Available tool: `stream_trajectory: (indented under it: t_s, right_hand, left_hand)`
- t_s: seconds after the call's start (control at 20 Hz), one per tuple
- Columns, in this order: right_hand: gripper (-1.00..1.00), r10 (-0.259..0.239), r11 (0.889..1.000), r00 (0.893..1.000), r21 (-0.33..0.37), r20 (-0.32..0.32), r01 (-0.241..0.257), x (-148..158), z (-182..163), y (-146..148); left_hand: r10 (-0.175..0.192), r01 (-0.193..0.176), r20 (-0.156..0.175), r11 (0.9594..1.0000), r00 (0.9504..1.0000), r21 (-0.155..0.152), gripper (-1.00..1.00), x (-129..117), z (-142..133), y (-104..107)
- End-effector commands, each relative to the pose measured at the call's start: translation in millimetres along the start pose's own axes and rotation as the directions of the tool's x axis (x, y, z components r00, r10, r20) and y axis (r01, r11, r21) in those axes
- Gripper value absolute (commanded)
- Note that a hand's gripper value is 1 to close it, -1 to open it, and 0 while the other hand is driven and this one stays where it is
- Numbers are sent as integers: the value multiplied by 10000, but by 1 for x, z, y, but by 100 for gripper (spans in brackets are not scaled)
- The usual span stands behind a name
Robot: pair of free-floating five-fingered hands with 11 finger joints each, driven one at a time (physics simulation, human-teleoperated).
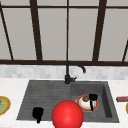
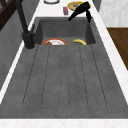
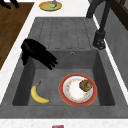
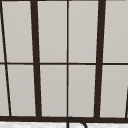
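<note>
Right robot hand [image 1: 92, 98]: hovering above the sink basin, over its front part, short of the plate [image 3: 77, 89]; fingers straight and pointing down, holding nothing; clearest in the right side view [image 3: 37, 53].
Left robot hand [image 1: 38, 113]: hanging in front of the counter; finger pose too dark to tell.
Plate: one, red-rimmed, white centre, on the basin floor toward the tap side; partly covered by the right robot hand in the front view.
Brown lump [image 3: 85, 85]: one, on the plate's edge nearest the tap [image 1: 68, 75]; kind of food hard to make out.
Banana [image 3: 37, 94]: one, on the basin floor toward the sink's front wall, apart from the plate.
Red ball [image 1: 67, 115]: one, cut off at the bottom, hiding the sink's front edge.
Bench [image 1: 10, 86]: yellow dishes at left [image 1: 3, 105] and right ends, both cut off.
</note>
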Motion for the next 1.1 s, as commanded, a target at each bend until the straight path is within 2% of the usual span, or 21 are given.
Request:
stream_trajectory:
  t_s: [0.0,0.4,0.7,1.05]
  right_hand:
    - [-100,12,10000,10000,0,22,-12,12,-33,-1]
    - [-100,111,9999,9999,41,54,-112,41,-109,4]
    - [-100,486,9988,9988,-108,-53,-487,56,-175,21]
    - [-100,445,9989,9990,-122,58,-444,67,-253,42]
  left_hand:
    - [0,0,0,10000,10000,0,0,0,0,0]
    - [-3,3,-2,10000,10000,3,0,0,0,0]
    - [-5,5,-3,10000,10000,4,0,0,0,0]
    - [-5,5,-4,10000,10000,5,0,0,0,0]
